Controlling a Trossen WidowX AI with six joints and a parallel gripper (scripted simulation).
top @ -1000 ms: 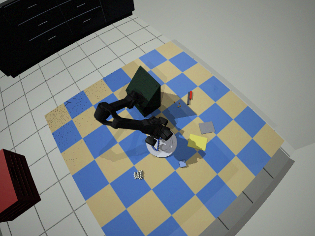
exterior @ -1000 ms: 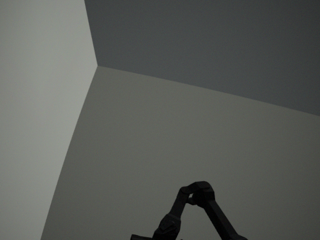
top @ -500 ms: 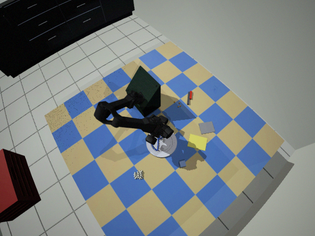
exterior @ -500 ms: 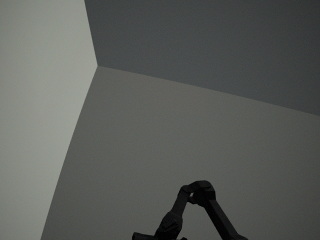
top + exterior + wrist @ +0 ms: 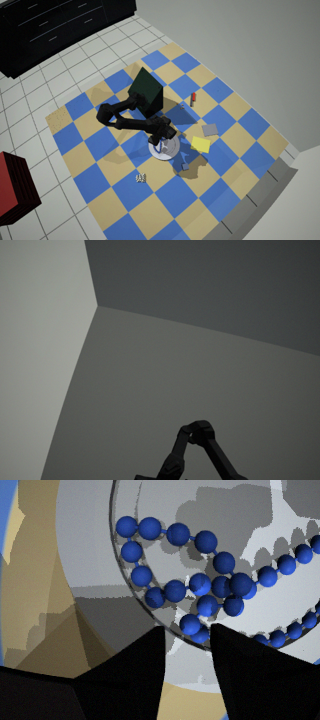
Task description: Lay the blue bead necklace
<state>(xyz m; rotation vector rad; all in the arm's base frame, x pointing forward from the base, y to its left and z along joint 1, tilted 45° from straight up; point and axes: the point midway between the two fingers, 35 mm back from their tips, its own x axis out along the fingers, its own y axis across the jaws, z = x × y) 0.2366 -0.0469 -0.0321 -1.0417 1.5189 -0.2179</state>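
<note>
The round bead board (image 5: pixel 168 157) (image 5: pixel 82 555) is pale grey-white and lies flat under the gripper. The blue bead necklace (image 5: pixel 158 152) (image 5: pixel 206 542) lies bunched on it. In the wrist view one loop is at the left, beads cross and pile near the middle, and two strands run off to the right. Some beads lie along the dark groove line; others lie inside it. My gripper (image 5: pixel 161 137) (image 5: pixel 187 634) is parted a little, low over the board's edge. Two beads show at the gap between its tips, not pinched. The arm hides part of the board in the top view.
A dark green block (image 5: pixel 148 86) stands behind the arm. A yellow pad (image 5: pixel 200 144), a grey square (image 5: pixel 210 129) and a small blue-grey cube (image 5: pixel 185 166) lie right of the board. A white bead cluster (image 5: pixel 140 177) lies below left. A red marker (image 5: pixel 193 96) lies farther back.
</note>
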